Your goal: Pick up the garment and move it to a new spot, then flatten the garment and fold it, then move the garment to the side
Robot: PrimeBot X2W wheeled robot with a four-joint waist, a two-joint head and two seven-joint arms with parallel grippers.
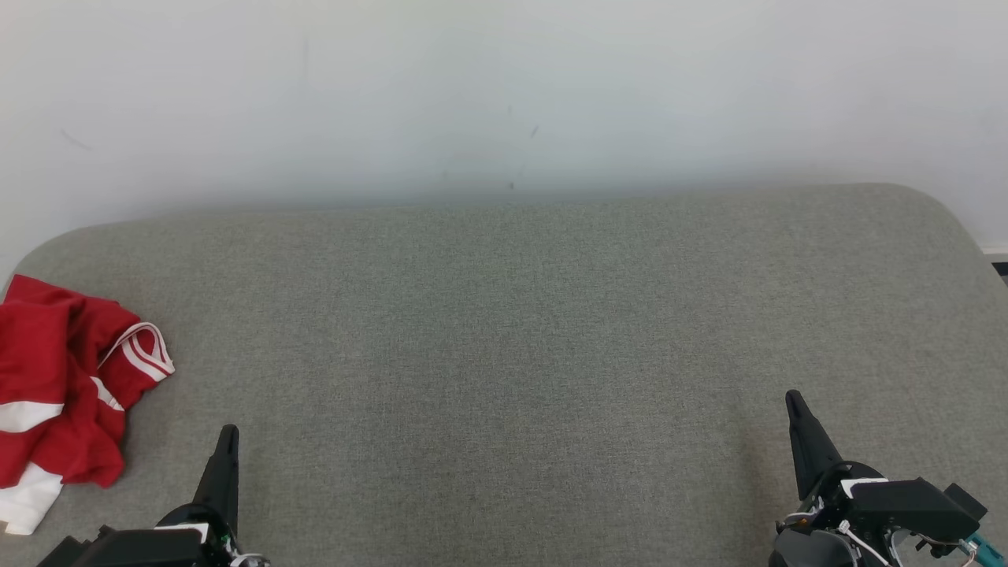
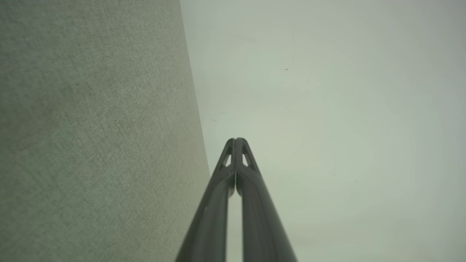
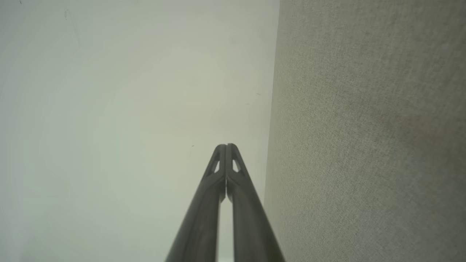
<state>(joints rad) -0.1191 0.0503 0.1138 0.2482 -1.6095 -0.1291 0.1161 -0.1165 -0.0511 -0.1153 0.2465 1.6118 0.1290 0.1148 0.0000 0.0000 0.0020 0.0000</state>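
Garment, one, red with white stripes, lies crumpled at the left edge of the grey fabric counter, near the left claw yet apart from it. Two claws (the right claw well across the counter) are both clenched, fingertips pressed together, grasping nothing.

There is one crumpled red fabric garment with white stripes, at the left edge of the frame. There are two black long-fingered grippers: the left gripper at lower left and the right gripper at lower right. There is one grey-green woven fabric surface and one pale plain wall across the top.
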